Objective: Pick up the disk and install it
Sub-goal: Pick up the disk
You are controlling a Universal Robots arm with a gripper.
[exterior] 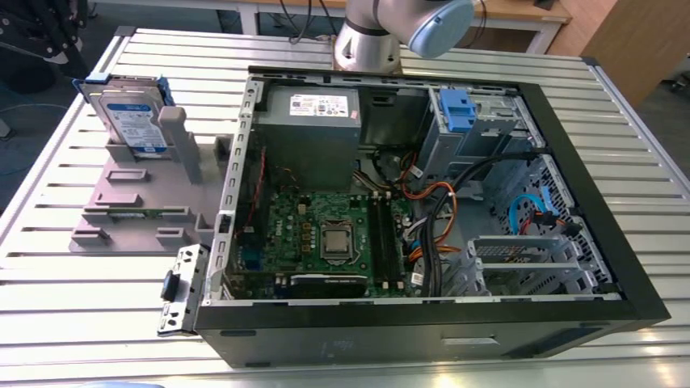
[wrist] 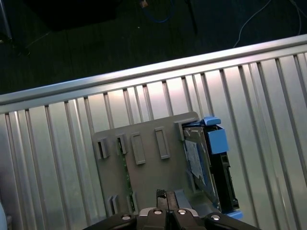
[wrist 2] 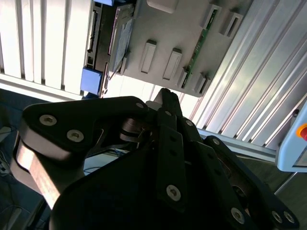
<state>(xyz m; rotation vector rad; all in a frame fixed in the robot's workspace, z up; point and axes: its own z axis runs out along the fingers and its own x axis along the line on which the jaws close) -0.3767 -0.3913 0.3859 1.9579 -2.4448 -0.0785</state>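
- One slatted metal table (exterior: 65, 283) under everything, ribs catching the light.
- Open black computer case (exterior: 431, 343) lying on its side on that table, filling the middle and the exterior view's right, green board (exterior: 323, 234) and bundled cables (exterior: 431, 210) bare to the camera.
- Up at the far edge: grey arm (exterior: 372, 44) with a pale blue joint cap, only its base and a joint showing behind the case, gripper end off at the exterior view's top left.
- Grey slotted holder (exterior: 129, 202) flat on the table, just beside the case on the exterior view's left; seen from above in both wrist views.
- Grey power supply box (exterior: 313, 121) inside the case, in the far corner nearest the holder.
- And the disk (exterior: 132, 117): standing on edge at the holder's far end, label toward the camera, outside the case, not yet installed; blue bracket (wrist: 218, 141) wrapped round it, plain in the first wrist view.
- Gripper (wrist: 165, 194) pointing down over the holder, near the disk yet apart from it, touching nothing; black fingers (wrist 2: 169, 143) drawn together in the second wrist view, nothing pinched between them.
- Bare blue clip (exterior: 458, 109) seated in the drive cage (exterior: 490, 121) at the case's far side, well apart from the disk.
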